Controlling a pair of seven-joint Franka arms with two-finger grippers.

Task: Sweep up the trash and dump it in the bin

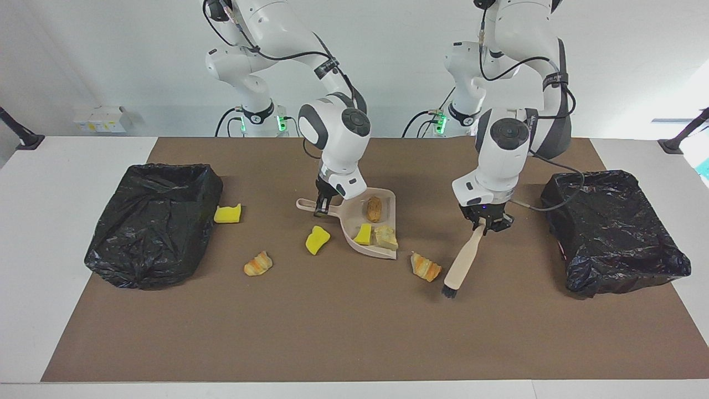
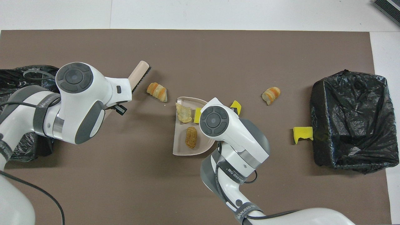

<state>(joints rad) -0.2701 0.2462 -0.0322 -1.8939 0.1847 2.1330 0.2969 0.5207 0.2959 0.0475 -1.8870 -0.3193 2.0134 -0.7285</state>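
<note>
White arms (image 1: 338,138), grey joint caps, black cables, green base lights

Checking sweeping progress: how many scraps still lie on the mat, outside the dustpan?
4: striped piece beside brush, yellow chunk beside dustpan, striped piece, yellow chunk against bin.

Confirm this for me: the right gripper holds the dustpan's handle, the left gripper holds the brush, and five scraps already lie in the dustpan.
Not quite: the dustpan holds three scraps, not five: a brown bread piece, a yellow chunk and a tan piece, as the facing view shows. The rest stands: the right gripper holds the dustpan's handle, and the left gripper holds the brush.
</note>
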